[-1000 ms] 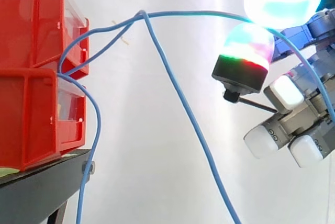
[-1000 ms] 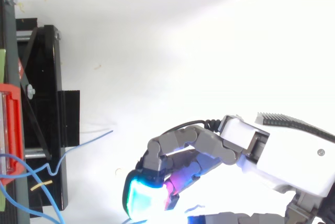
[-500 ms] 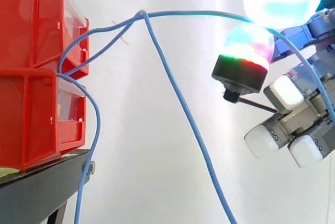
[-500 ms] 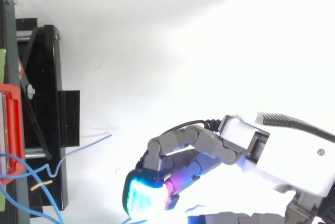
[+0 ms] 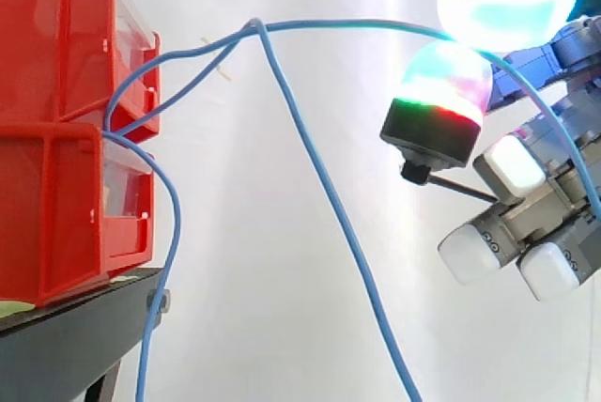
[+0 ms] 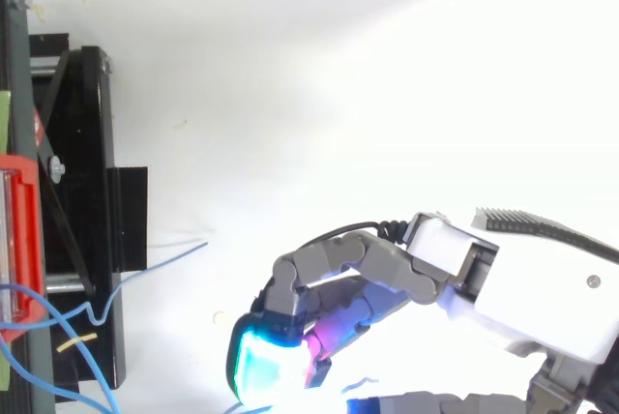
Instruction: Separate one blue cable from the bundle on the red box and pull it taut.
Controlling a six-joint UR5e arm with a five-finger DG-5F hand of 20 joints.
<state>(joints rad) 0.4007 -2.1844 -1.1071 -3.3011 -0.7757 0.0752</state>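
The hand (image 5: 531, 219) is closed on one blue cable (image 5: 357, 22), which looks nipped between two glowing fingertips (image 5: 441, 83). From the hand the cable runs roughly level leftwards to a knot (image 5: 254, 24) just beside the red bins (image 5: 47, 195), where the strands join. It bows upward a little, so I judge it not quite taut. The pull has to go rightwards, away from the bins, along the cable's length. A second strand (image 5: 325, 188) hangs slack from the knot, slanting down, clear of the hand.
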